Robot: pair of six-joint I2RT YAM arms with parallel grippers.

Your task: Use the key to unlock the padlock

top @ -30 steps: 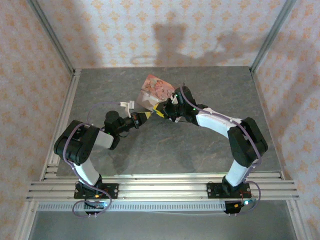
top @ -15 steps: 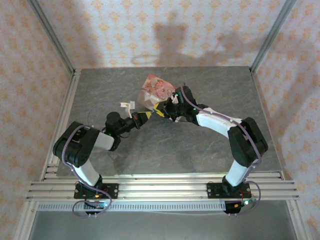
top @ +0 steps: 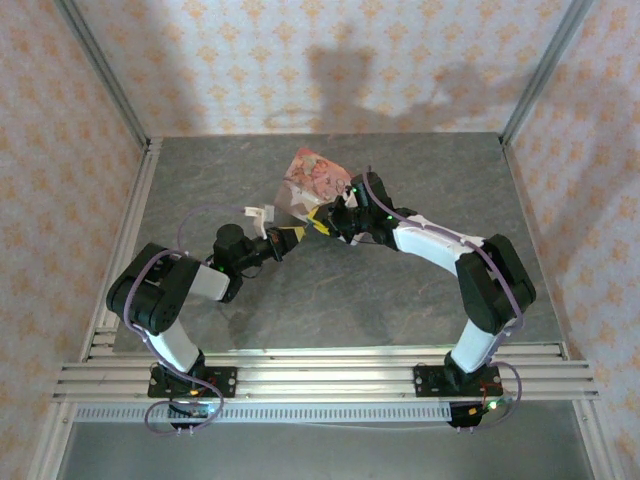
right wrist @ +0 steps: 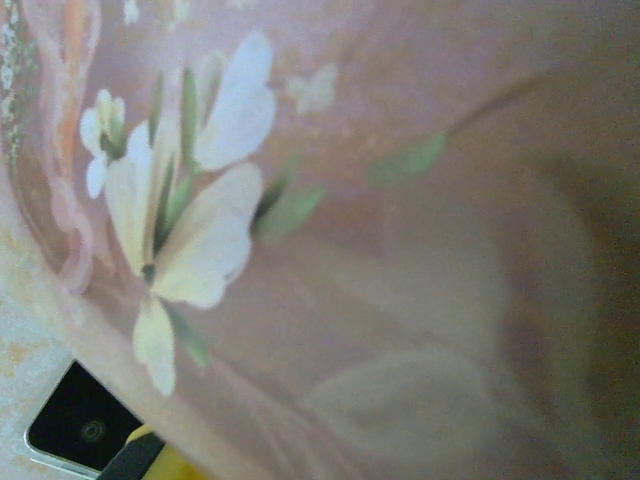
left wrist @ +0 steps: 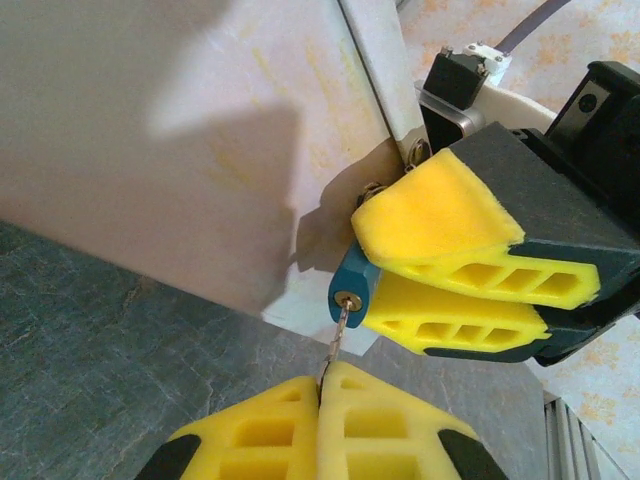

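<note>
The small teal padlock (left wrist: 351,282) is pinched between the yellow fingers of my right gripper (left wrist: 366,262), keyhole end facing my left gripper. It hangs at the hasp of the pink box (left wrist: 200,150). My left gripper (left wrist: 322,385) is shut on the thin silvery key (left wrist: 338,335), and the key's tip sits in the padlock's brass keyhole. From above, the left gripper (top: 288,235) and the right gripper (top: 319,222) meet tip to tip just in front of the pink box (top: 312,175). The shackle is mostly hidden behind the right fingers.
The pink flowered box (right wrist: 380,250) stands very close to the right wrist camera, and a sliver of yellow finger (right wrist: 165,468) shows at the bottom left. A metal rail (top: 125,245) runs along the left of the grey table (top: 400,300).
The left wrist has shifted very slightly. Both grippers stay shut on the key and the padlock in front of the box.
</note>
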